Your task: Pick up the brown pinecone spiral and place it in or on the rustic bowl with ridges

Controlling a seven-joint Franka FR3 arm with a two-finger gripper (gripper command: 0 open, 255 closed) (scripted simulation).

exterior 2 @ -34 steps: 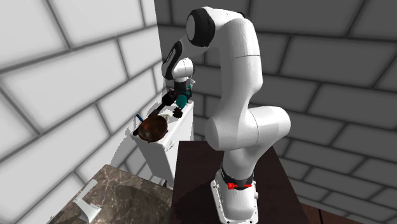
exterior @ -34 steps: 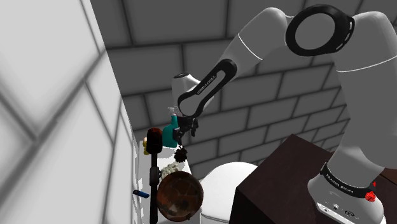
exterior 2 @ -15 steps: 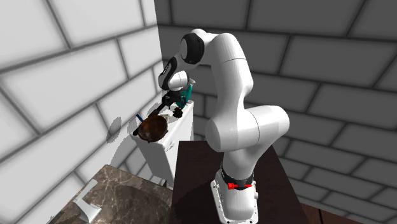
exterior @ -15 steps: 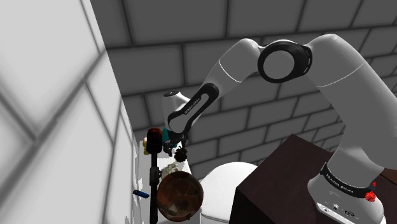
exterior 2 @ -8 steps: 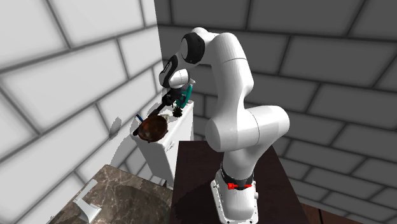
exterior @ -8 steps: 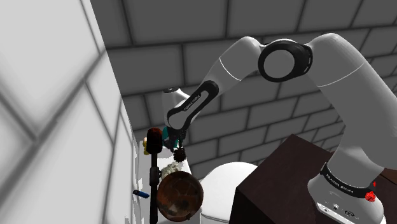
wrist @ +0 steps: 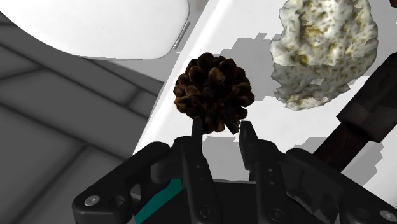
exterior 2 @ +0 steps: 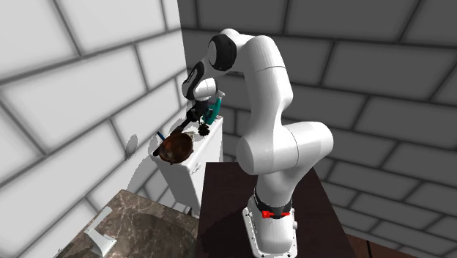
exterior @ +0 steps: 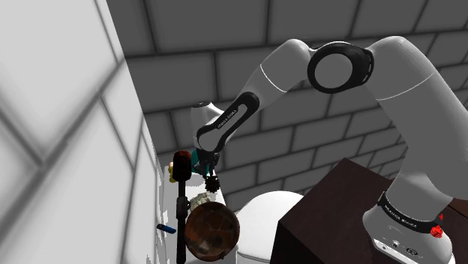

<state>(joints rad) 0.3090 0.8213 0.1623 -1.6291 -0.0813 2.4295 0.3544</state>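
Two black fingers [wrist: 198,137] stand apart near the edge of the brown pinecone [wrist: 214,92]. It rests on the white toilet tank [exterior 2: 189,167], just beside a pale speckled lump [wrist: 324,48]. Since two seconds ago the arm's elbow has folded lower, while the pinecone has stayed where it was; over the last half second little has changed. The rustic brown bowl [exterior: 211,231] sits at the near end of the tank with its ridged inside showing, and the pinecone is farther off, not yet inside. In the shoulder view a black pole with a dark rounded head [exterior: 181,160] rises at the bowl's left. A teal object [exterior 2: 212,111] lies beyond the gripper, and a small blue item [exterior: 165,228] rests by the wall.
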